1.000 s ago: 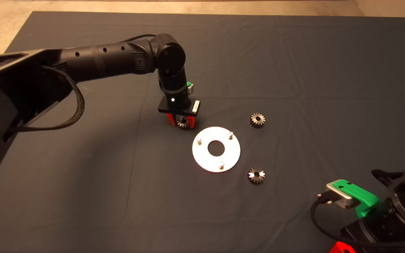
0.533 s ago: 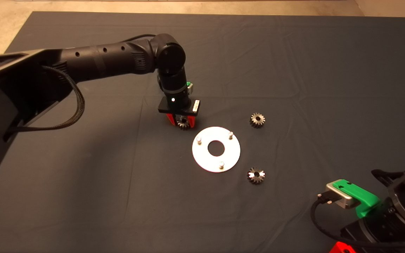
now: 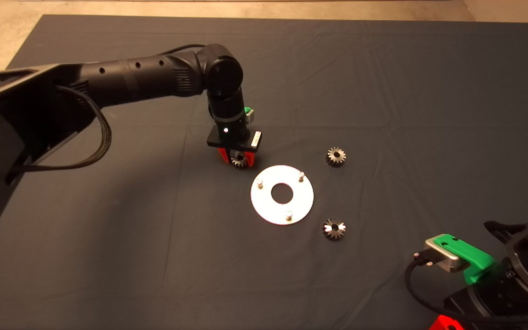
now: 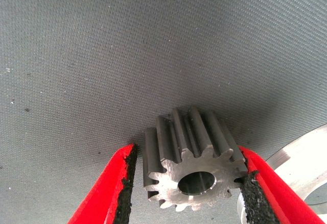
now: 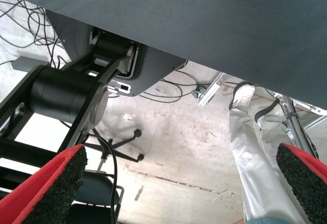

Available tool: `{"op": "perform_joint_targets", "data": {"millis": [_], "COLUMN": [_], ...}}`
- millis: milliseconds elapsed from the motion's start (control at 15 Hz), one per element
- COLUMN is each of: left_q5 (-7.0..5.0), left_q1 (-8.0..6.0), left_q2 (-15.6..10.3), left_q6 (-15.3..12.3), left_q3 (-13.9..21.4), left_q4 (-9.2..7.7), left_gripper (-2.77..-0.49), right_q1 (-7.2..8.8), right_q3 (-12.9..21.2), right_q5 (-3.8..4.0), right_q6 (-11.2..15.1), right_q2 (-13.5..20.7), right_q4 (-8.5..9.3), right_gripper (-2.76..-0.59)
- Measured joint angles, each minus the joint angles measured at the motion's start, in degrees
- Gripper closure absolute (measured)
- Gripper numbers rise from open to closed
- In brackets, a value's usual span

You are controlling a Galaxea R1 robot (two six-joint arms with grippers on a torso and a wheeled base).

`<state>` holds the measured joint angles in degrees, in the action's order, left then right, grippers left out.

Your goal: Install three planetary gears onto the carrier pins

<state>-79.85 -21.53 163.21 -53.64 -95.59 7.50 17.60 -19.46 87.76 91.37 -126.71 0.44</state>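
While the left gripper (image 3: 238,159) straddles it, the gear (image 4: 191,160) lies flat, bore up

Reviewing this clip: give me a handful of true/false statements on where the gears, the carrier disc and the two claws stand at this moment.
1. All three carrier pins are bare. True.
2. The left claw is over the disc's central hole. False: it sits beside the silver disc, off its rim.
3. A gear lies between the left claw's fingers. True; the right pad touches its teeth, the left pad shows a small gap.
4. Two more gears lie on the mat. True: one and another.
5. The right claw holds a gear. False: it is open, parked at the lower right edge.
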Motion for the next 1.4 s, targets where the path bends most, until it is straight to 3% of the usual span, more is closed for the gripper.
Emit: {"op": "perform_joint_targets", "data": {"millis": [67, 1000, 1267, 1400], "left_q5": [0.35, 0.35, 0.0, -0.78], "left_q1": [-0.03, -0.07, -0.11, -0.43], "left_q2": [0.05, -0.01, -0.52, -0.52], "left_q6": [0.15, 0.12, 0.11, 0.06], "left_q3": [0.0, 0.02, 0.02, 0.02], "left_q4": [0.02, 0.0, -0.04, 0.21], "left_gripper": [-1.14, -0.92, -0.86, -0.86], "right_q1": [0.0, 0.0, -0.35, -0.6], "right_q3": [0.0, 0.0, 0.0, 0.0], "right_q5": [0.0, 0.0, 0.0, -0.02], "right_q6": [0.0, 0.0, 0.0, 0.0], "right_q2": [0.02, 0.0, 0.02, 0.02], "right_q4": [0.0, 0.0, 0.01, 0.02], "right_gripper": [-2.76, -2.76, -2.76, -2.76]}}
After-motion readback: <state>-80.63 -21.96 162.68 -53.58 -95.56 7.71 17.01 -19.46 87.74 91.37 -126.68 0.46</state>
